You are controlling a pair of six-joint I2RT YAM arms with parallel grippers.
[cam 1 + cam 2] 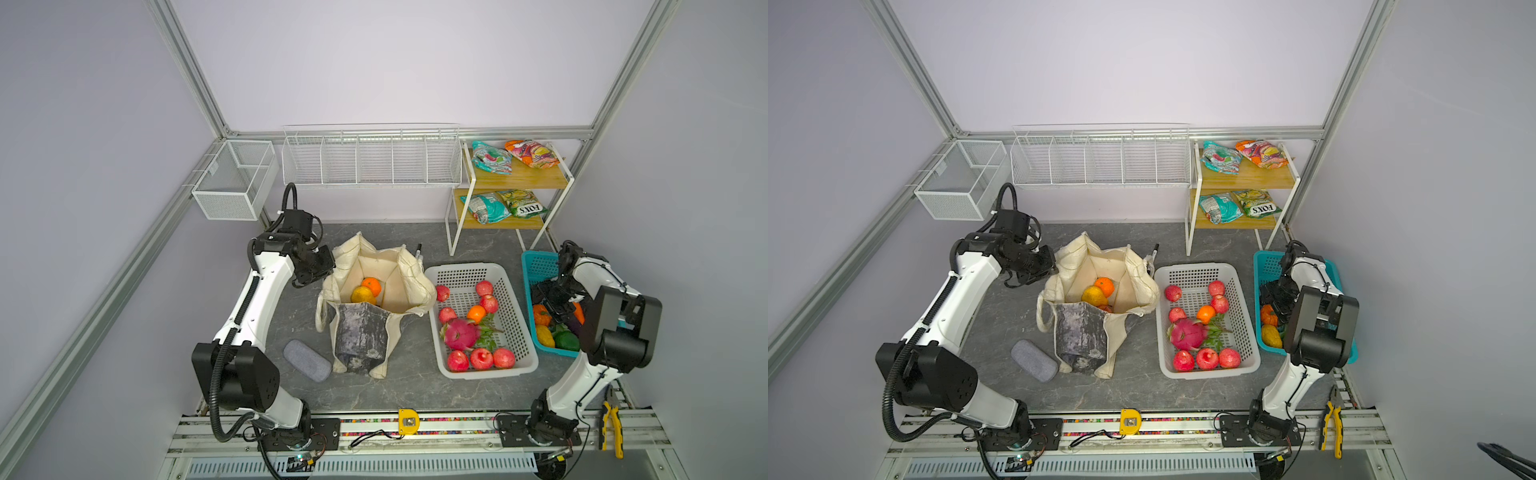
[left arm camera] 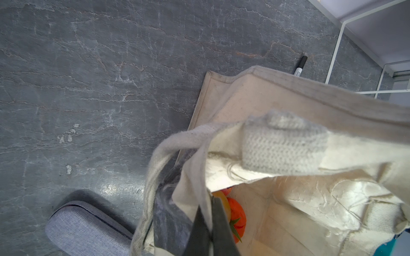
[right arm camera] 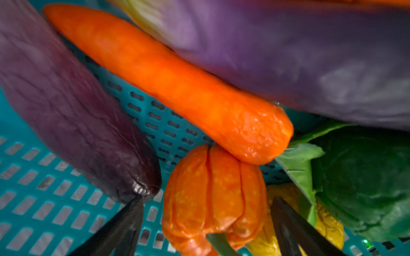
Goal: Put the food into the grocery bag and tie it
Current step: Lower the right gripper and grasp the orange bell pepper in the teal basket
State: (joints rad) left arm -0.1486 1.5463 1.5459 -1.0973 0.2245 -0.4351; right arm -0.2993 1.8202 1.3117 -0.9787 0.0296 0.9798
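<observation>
Your left gripper (image 2: 210, 226) pinches the grocery bag (image 1: 361, 332) at its nine o'clock rim. Your right gripper (image 3: 206, 199), spread wide, straddles an orange pepper (image 3: 213, 190).

both top views: high, looking down, whole table (image 1: 415, 386), near-equal | left wrist: close over bag (image 2: 266, 99) mouth, bag shared with top views | right wrist: very close inside teal basket (image 3: 13, 128)

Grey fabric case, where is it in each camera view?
In a top view: grey case on the tabletop, left of the grocery bag.
In a top view: grey case, same place beside the bag.
Left wrist: grey case beside the bag's dark panel, partly cut off.
Right wrist: not in it.
Shared landmark: the grocery bag.
</observation>
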